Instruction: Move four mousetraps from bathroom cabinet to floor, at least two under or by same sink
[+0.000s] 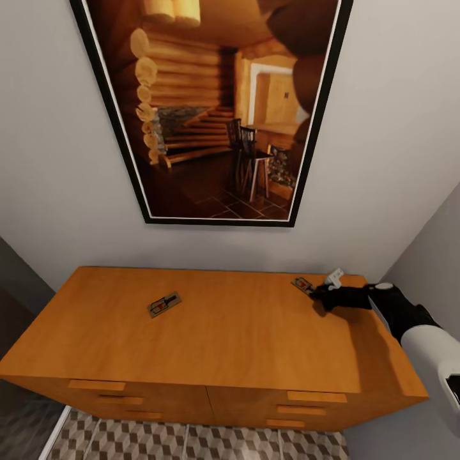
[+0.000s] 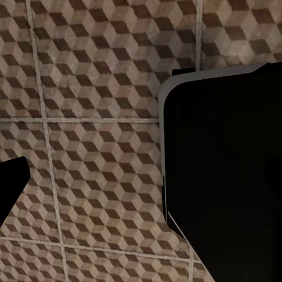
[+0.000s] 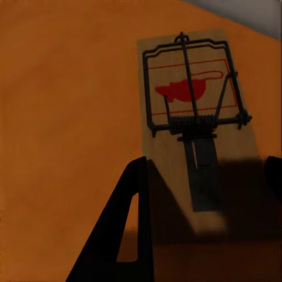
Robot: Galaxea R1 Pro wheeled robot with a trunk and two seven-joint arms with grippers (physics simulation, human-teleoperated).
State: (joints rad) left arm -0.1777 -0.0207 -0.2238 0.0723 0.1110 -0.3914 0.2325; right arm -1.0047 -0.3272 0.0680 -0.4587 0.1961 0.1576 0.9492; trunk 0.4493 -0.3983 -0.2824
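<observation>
Right tool (image 1: pixel 321 295) sits low over the far right corner of the cabinet (image 1: pixel 243 332), its two fingers spread with nothing between them. From the right wrist camera I see one dark finger (image 3: pixel 126 235) near the frame's lower middle and a sliver of the other at the frame edge, and the mousetrap (image 3: pixel 197 126) lies flat on the wood just ahead of the tips, its near end running back between them in their shadow. I judge I'm lining up to pick this trap. To do it well, I'd ease forward until the board's long sides are squarely between the fingers, drop until the tips nearly touch the wood, then close on the thin edges rather than on the spring and bar. The board is flat and slim, so a shallow bite could let it slip or tilt.

A second mousetrap (image 1: pixel 165 304) lies well off to the tool's left, on the same top. Beside the tool's wrist is a small white object (image 1: pixel 333 276) I can't identify.

Left tool (image 2: pixel 147 176) hangs over the bathroom floor (image 2: pixel 88 88); I cannot tell how its fingers stand.

Behind the cabinet is a pale wall with a large framed picture (image 1: pixel 211 108) of a log interior; another wall stands close on the tool's right.
</observation>
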